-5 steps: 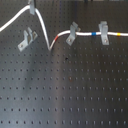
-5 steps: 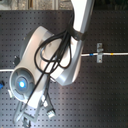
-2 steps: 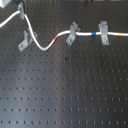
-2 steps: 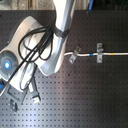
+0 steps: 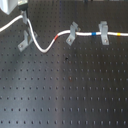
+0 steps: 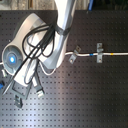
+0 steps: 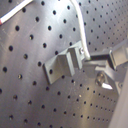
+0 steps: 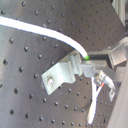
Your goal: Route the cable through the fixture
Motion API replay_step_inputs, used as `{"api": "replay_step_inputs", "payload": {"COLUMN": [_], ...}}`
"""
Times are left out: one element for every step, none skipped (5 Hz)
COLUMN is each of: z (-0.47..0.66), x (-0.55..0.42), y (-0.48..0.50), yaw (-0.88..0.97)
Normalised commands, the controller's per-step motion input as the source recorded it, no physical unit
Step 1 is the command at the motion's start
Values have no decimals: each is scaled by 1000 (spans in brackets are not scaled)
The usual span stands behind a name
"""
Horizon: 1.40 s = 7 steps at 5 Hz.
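Cable at the fixture
The pincer point(image 7: 95, 59) grips the cable point(image 5: 42, 46) just beside the fixture point(image 5: 24, 41); further along, it runs through two more clips.

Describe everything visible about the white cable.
The cable is a thin white flexible cord with short red, blue and yellow-orange bands. In the first exterior view it runs from the left edge up to the gripper, sags in a loop beside the fixture, then rises through the slanted clip and the upright clip to the right edge. In the first wrist view it is held in the gripper's fingers.
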Motion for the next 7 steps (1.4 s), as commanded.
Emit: {"api": "replay_step_inputs", "payload": {"z": [71, 174, 233, 266, 77, 201, 281], "x": [-236, -74, -144, -159, -246, -193, -224], "y": [-301, -144, -61, -97, -50, 40, 67], "yaw": [-146, 43, 166, 146, 200, 203, 200]}}
